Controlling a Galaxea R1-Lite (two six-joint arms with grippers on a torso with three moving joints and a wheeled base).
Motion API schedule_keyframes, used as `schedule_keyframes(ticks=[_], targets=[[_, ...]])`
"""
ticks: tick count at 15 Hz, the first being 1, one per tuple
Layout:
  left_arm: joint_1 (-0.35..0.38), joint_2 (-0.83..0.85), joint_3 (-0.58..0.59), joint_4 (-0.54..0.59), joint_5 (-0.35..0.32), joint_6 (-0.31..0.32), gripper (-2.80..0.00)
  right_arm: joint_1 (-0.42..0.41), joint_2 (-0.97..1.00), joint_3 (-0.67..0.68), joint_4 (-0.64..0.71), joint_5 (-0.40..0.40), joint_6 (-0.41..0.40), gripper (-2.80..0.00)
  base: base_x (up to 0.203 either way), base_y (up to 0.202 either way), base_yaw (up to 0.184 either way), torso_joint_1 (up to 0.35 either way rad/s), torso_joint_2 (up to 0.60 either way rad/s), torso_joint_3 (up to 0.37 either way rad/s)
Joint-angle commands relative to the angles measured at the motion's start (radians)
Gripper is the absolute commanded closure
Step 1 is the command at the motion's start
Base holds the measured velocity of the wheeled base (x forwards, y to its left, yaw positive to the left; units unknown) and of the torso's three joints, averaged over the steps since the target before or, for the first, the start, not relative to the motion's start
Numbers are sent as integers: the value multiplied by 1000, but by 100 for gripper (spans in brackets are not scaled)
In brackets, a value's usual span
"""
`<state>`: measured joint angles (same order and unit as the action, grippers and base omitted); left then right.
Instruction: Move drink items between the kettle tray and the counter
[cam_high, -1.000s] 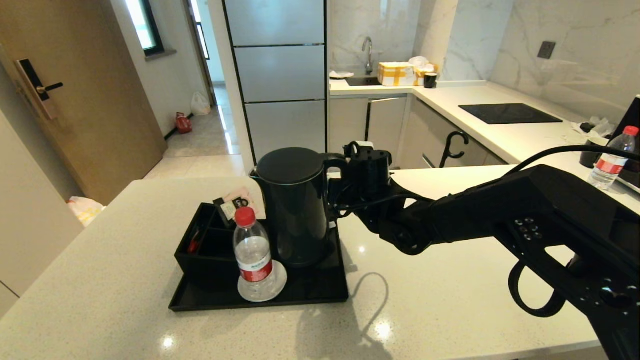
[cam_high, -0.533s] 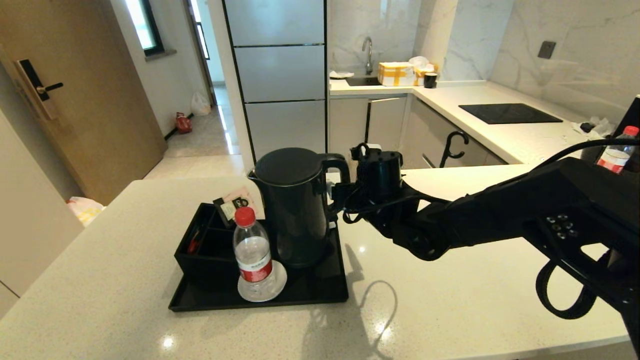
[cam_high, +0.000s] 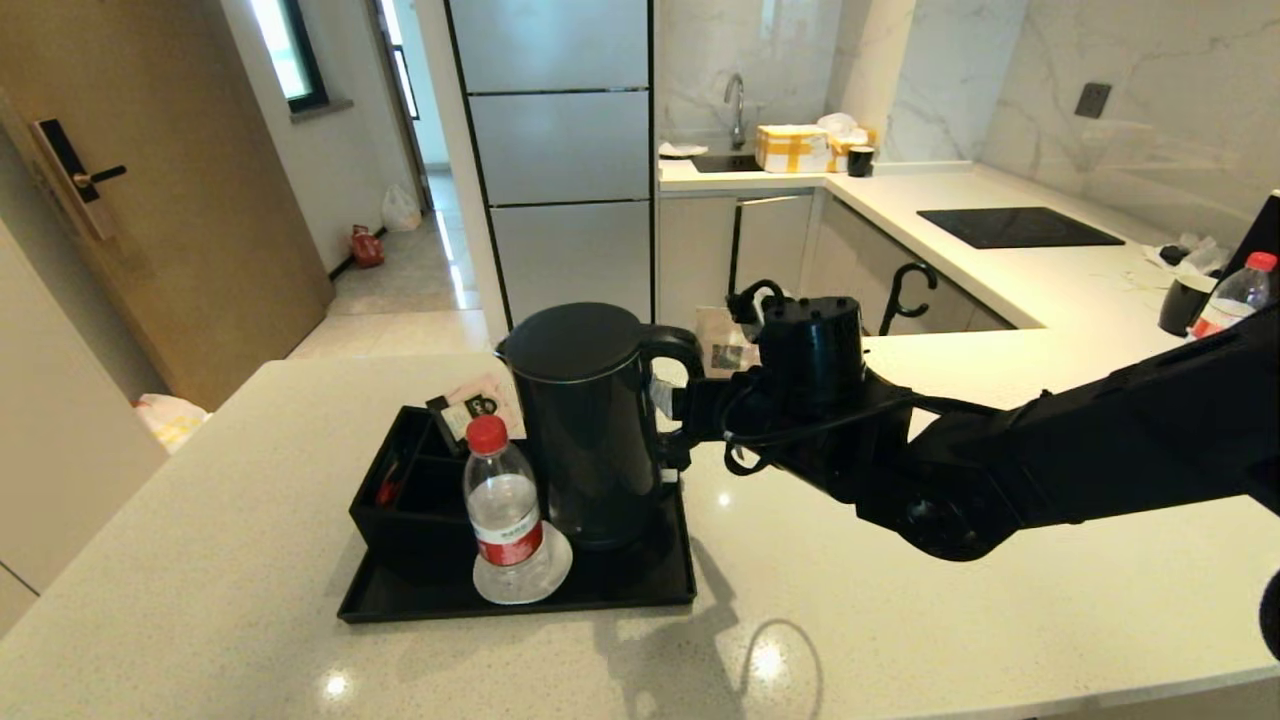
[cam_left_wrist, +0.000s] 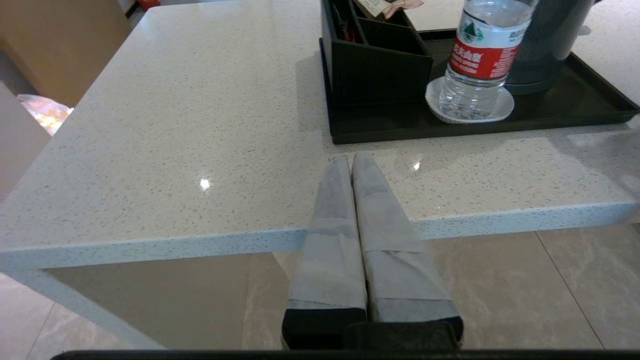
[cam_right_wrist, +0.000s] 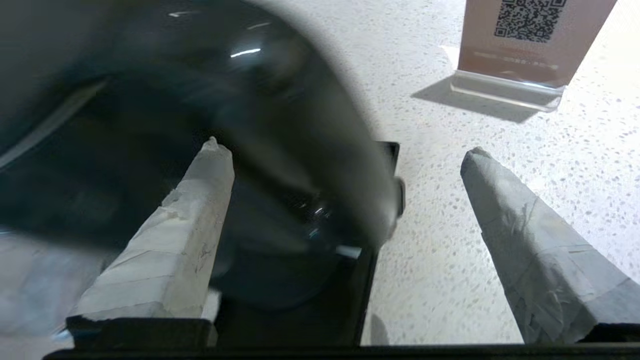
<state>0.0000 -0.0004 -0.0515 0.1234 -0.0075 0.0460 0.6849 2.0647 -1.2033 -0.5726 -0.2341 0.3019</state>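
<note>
The matte-black kettle (cam_high: 590, 420) stands at the back right of the black kettle tray (cam_high: 640, 590), on the pale speckled counter (cam_high: 950, 600). My right gripper (cam_right_wrist: 345, 147) reaches in from the right and is open, its taped fingers (cam_right_wrist: 200, 225) on either side of the kettle's loop handle (cam_high: 672, 350) without closing on it. In the right wrist view the handle (cam_right_wrist: 325, 150) is blurred between the fingers. My left gripper (cam_left_wrist: 351, 157) is shut and empty, hanging off the counter's front edge (cam_left_wrist: 150, 245).
A water bottle (cam_high: 503, 515) with a red cap stands on a white coaster at the tray's front, beside the compartment box (cam_high: 410, 490). A QR-code sign (cam_high: 725, 345) stands behind the right wrist. Another bottle (cam_high: 1235, 295) and a black cup (cam_high: 1185, 303) are at far right.
My right wrist has drawn back to the right. The kettle now sits slightly lower and nearer in the head view.
</note>
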Motion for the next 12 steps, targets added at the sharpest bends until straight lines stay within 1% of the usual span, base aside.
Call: schedule_keyframes(ticks=[1,4,6,8,9,10,12], targets=[[0,0,1,1,0,0,0,1,-15,19,-4,-4,2,-280,0,0,0,0,0,0],[0,0,1,1,0,0,0,0,-29,40,-3,-2,3,-280,0,0,0,0,0,0],[0,0,-1,1,0,0,0,0,-133,159,-15,23,4,-280,0,0,0,0,0,0],[0,0,1,1,0,0,0,-11,-256,260,-42,68,18,-280,0,0,0,0,0,0],[0,0,1,1,0,0,0,-24,-324,297,-45,85,24,0,0,0,0,0,0,0],[0,0,1,1,0,0,0,-35,-357,328,-48,99,30,0,0,0,0,0,0,0],[2,0,1,1,0,0,0,-46,-369,340,-41,109,34,0,0,0,0,0,0,0]])
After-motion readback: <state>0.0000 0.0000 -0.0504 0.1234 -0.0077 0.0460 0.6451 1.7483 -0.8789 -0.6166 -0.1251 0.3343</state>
